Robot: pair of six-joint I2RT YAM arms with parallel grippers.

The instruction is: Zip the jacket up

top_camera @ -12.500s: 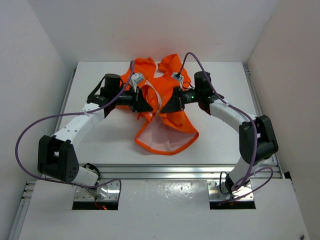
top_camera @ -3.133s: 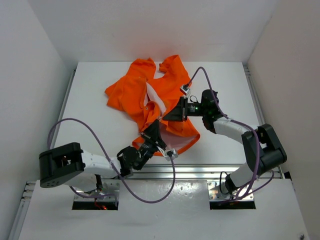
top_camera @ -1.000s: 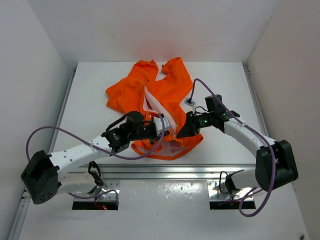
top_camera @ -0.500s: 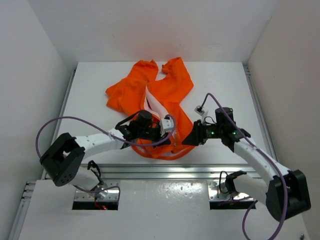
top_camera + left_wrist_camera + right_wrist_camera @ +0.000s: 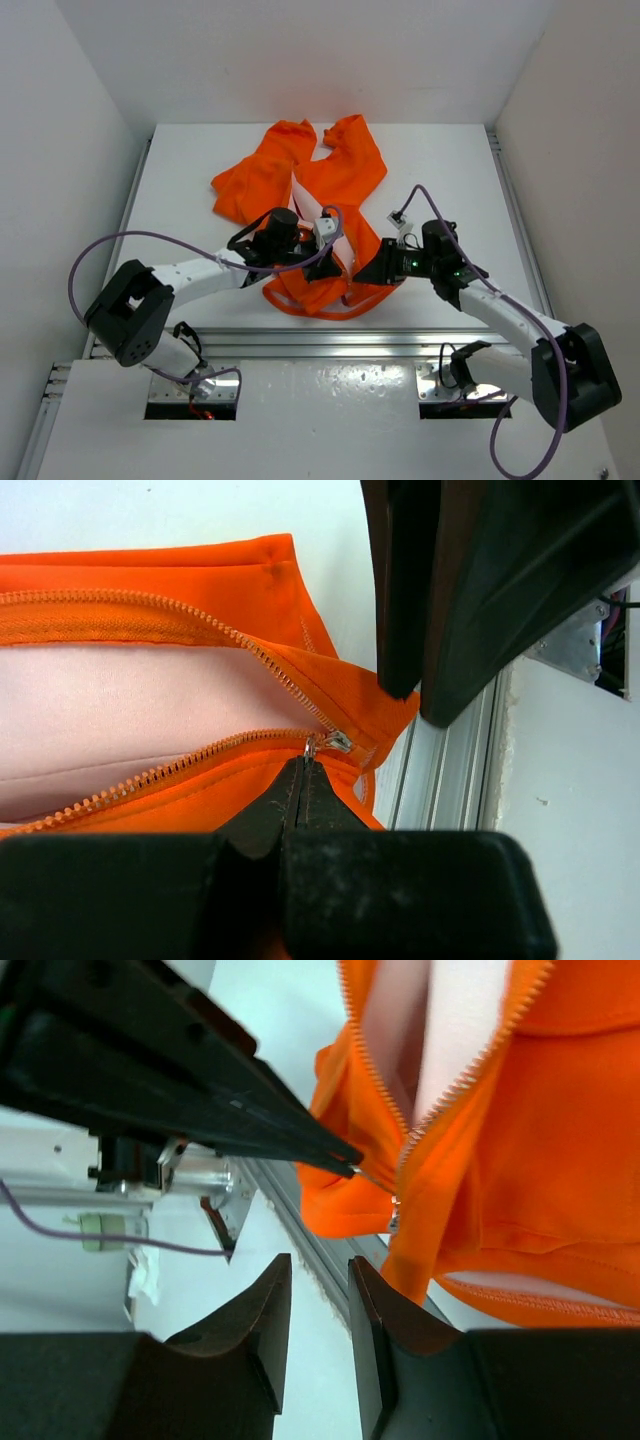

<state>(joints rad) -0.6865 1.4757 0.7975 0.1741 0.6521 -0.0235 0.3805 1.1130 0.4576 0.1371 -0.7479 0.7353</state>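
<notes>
Here the jacket (image 5: 330,185) lies spread on the table (image 5: 190,190), hem toward the near edge, its zipper teeth apart. The left gripper (image 5: 303,775) pinches the zipper pull (image 5: 312,746) at the hem. Just right of it, the right gripper (image 5: 312,1280) is narrowly parted and holds nothing.

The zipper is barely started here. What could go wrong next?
The left gripper pinches only the tip of the zipper pull, so it may slip off when pulled. The right gripper shows no fabric between its fingers. With the hem unanchored, the jacket might bunch or drag along instead of zipping.
</notes>
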